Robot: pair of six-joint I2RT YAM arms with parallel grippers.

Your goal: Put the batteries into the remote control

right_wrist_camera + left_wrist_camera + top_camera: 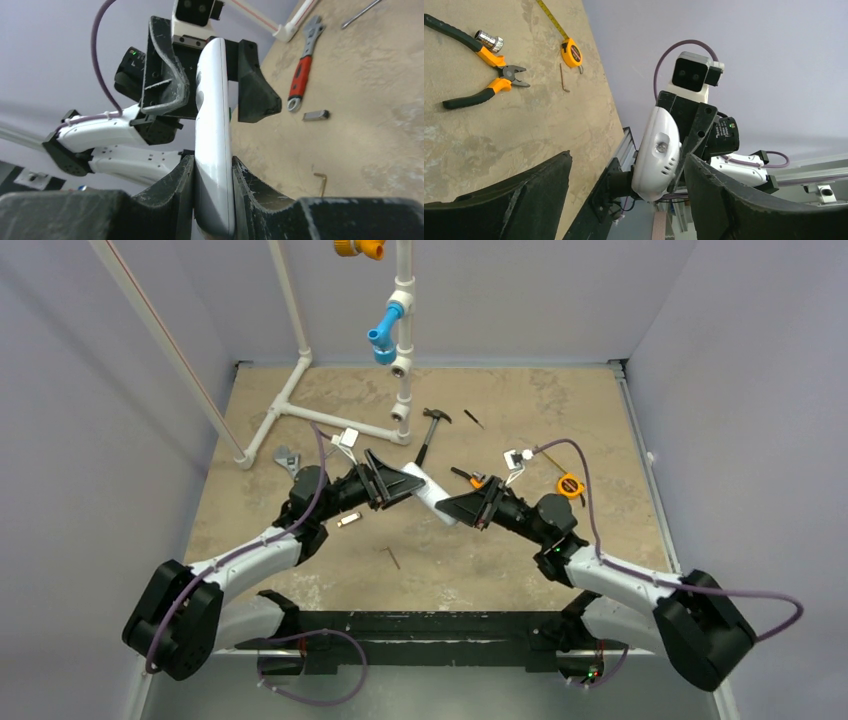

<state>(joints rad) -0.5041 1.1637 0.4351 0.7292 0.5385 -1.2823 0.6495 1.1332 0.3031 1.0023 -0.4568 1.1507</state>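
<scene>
Now, remote (212, 130), likely light and slick, sits clamped near one end by right end effector (212, 186); left end effector (628, 159) gapes.

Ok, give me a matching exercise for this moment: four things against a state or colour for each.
Things:
1. remote control
2. left tool
3. pliers
4. adjustable wrench

States or colours:
A. red handle, lying on the table
B. jaws wide apart, gripping nothing
C. clamped in the right tool, held up in the air
D. orange and black handles

Pairs: 1-C, 2-B, 3-D, 4-A
</scene>
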